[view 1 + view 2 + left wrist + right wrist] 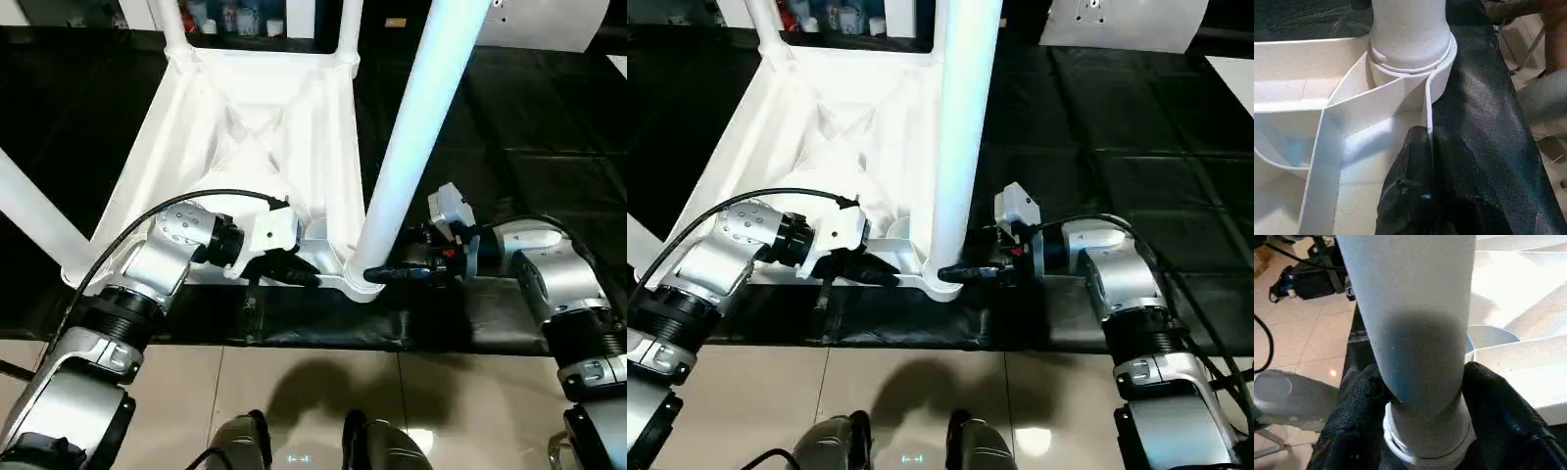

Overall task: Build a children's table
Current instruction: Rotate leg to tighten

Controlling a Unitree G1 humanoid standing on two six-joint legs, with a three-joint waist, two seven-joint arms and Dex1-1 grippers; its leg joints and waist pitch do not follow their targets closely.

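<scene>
- Table top (pixel 265 137) of white plastic lies upside down on a black mat (pixel 549 166), ribbed underside facing up, its near edge toward the robot
- Legs stand in the corner sockets: the near right leg (pixel 421 127) rises tall from its round socket (pixel 361 284) (two more show at the far corners, another at the left edge)
- Left pincer (pixel 294 277) is together, clamped on the thin near rim of the table top just beside that socket; one black finger (pixel 1418 161) lies against the rim's inner face
- Right pincer (pixel 392 274) sits at the foot of the near right leg, its fingers (pixel 1498 406) apart on either side of the tube, touching it
- Beyond the mat toward the robot, tan floor tiles (pixel 294 392)
</scene>
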